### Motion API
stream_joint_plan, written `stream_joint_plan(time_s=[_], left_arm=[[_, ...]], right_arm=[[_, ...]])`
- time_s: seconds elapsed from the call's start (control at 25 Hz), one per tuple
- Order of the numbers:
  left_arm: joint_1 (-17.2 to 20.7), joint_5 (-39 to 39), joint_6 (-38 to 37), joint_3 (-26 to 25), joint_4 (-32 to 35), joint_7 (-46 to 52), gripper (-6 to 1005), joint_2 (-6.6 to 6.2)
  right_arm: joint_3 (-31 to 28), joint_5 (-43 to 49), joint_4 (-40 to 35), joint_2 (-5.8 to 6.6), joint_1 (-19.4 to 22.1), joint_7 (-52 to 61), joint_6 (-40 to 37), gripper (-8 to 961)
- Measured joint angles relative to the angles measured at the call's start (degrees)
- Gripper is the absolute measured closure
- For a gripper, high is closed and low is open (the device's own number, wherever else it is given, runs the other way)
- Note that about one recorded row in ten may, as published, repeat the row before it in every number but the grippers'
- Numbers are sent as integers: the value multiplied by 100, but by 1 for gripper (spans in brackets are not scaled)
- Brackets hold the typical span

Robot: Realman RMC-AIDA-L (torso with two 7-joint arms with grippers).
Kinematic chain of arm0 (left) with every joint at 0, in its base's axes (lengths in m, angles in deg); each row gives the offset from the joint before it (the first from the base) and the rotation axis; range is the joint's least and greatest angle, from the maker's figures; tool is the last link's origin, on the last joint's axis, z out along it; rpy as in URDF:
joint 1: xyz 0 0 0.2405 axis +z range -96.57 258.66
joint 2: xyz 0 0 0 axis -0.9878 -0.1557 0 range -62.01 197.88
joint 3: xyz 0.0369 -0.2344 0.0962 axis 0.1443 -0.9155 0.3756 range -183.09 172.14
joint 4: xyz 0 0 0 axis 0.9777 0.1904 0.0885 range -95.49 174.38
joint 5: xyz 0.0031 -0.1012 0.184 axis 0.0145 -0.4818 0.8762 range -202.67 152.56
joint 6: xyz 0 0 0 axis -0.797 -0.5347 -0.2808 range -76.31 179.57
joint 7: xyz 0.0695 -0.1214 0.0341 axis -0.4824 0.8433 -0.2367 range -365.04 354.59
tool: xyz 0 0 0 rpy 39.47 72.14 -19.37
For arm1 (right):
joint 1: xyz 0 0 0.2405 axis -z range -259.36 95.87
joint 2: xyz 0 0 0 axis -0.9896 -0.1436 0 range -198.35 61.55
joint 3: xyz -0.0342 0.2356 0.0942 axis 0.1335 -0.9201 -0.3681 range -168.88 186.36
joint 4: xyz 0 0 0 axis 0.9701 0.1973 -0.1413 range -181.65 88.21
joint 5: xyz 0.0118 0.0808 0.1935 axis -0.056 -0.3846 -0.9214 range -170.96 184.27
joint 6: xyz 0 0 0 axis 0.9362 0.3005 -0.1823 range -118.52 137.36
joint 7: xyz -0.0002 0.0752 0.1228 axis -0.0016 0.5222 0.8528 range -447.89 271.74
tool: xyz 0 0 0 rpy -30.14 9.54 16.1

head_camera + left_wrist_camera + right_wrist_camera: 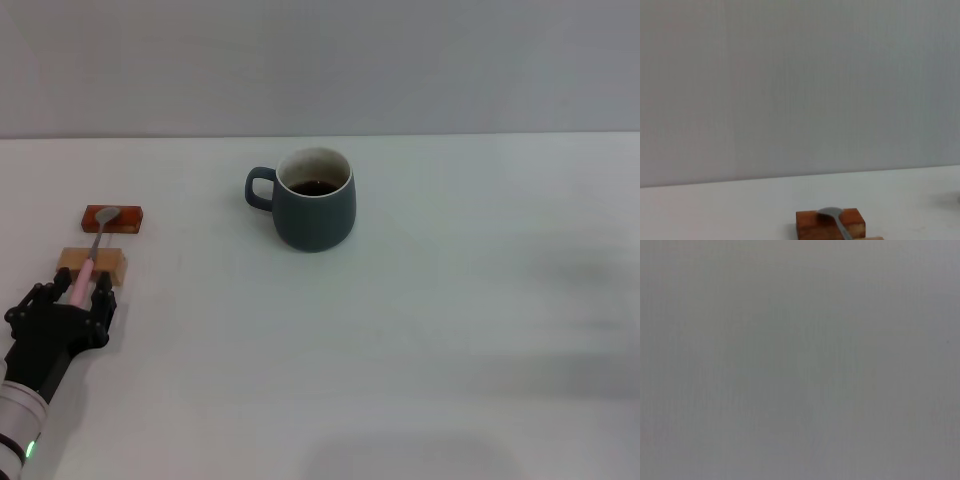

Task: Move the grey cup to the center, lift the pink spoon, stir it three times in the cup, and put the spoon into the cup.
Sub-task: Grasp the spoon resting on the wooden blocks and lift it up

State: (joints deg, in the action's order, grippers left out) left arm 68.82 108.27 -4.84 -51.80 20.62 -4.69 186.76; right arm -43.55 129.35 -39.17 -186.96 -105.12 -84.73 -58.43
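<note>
The grey cup (315, 200) stands upright near the middle of the white table, its handle toward my left and dark liquid inside. The pink spoon (92, 252) lies across two small blocks at the far left, its grey bowl on the farther block. In the left wrist view the spoon's bowl (832, 214) rests on that block. My left gripper (75, 287) is at the near end of the spoon, open, with one black finger on each side of the pink handle. The right gripper is out of view.
A reddish-brown block (112, 217) and a tan wooden block (92, 264) hold the spoon up off the table (400, 330). The reddish-brown block (830, 223) also shows in the left wrist view. A plain grey wall runs behind the table.
</note>
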Motion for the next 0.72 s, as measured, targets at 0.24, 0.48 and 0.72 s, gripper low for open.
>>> stream_joint_plan(time_s=[0.24,0.48,0.72], left_arm=[[0,0,98,-20,-21,-21,530,0],[2,0,99,-33,-34,-31,537,0],[10,0,107,-48,-34,-11,565,0]], right_arm=[[8,0,-17,0,-9,0,0,953],[8,-1,-18,0,-9,0,1,955],[8,-1,-17,0,-9,0,0,955]])
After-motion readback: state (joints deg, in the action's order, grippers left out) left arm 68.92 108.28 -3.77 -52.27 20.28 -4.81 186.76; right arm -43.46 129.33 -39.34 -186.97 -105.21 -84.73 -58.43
